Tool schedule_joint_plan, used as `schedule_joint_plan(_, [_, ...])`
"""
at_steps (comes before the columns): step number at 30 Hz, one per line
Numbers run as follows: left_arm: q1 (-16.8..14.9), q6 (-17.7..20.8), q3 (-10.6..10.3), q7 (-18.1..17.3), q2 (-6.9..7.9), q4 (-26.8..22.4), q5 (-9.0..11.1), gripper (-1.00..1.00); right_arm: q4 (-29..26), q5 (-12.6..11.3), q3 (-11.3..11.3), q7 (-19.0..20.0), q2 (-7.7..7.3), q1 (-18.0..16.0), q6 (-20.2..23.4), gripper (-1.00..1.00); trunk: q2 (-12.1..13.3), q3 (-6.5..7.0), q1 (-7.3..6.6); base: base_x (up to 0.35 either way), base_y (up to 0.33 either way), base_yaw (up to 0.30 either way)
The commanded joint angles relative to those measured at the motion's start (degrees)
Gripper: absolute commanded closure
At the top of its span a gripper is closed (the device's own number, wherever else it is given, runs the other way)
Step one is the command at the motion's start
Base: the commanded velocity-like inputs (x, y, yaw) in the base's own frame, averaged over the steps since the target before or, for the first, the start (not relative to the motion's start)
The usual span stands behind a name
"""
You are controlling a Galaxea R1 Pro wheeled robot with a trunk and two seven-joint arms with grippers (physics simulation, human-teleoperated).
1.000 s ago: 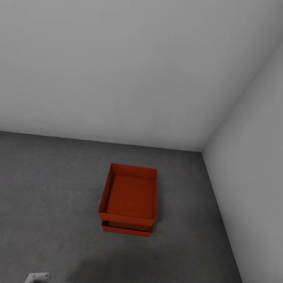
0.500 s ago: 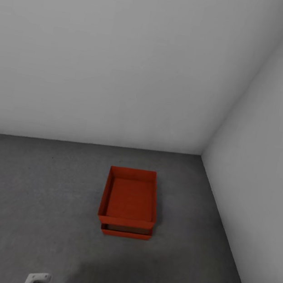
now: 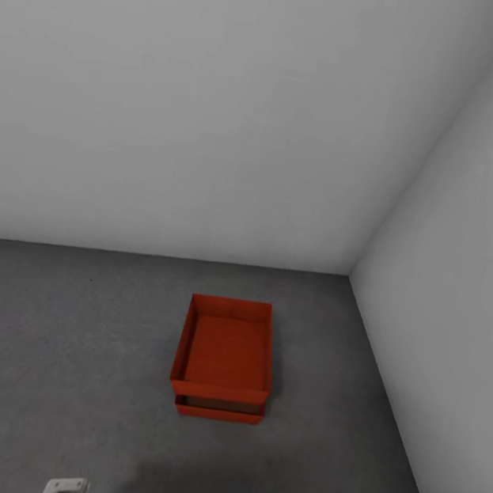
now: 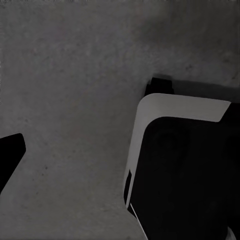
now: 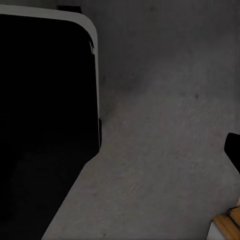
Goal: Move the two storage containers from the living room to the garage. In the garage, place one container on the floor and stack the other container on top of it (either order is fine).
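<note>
- Head view: I see the two storage containers stacked in the garage corner. The upper container [image 3: 226,351] sits on the lower container [image 3: 219,410], whose front edge peeks out beneath it. Both rest on the grey concrete floor [image 3: 62,344], near where the back wall [image 3: 205,111] meets the side wall [image 3: 462,299], though clear of both.
- Head view: a small white piece of the robot [image 3: 66,487] shows at the bottom edge on my left side. I judge it part of the left arm, but it tells me nothing about the fingers.
- Left wrist view: I look down on concrete, with a dark, white-edged part of the robot's body [image 4: 185,170] close by. A dark sliver at the edge may be a fingertip. I cannot tell whether the left gripper is open or closed, and nothing orange is near it.
- Right wrist view: again concrete and a dark, white-edged body panel [image 5: 45,115]. I cannot tell how the right gripper stands either, and I see no container in it.
- Handling, as I judge it: the bins look stiff, light and thin-walled. Their smooth sides may give little grip. I'd pinch a rim on one long wall, or press both long walls from either side.
- The stack looks slightly offset, so a nudge could slide the upper bin.
</note>
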Motion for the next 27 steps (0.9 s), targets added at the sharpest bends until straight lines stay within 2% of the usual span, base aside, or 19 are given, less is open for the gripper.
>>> schedule_joint_plan(1, [-0.03,0.22,0.01,0.1,0.01,-0.02,0.56,-1.0,0.17,-0.54,0.46,0.01,0.06,-0.04,-0.26,-1.0,-0.09,0.01,0.03,0.0,0.0,0.0])
schedule_joint_plan(27, [-0.02,0.21,0.01,0.1,-0.05,-0.02,0.56,-1.0,0.17,-0.54,0.46,0.01,0.06,-0.04,-0.23,-1.0,-0.09,2.34,0.03,0.0,0.0,0.0])
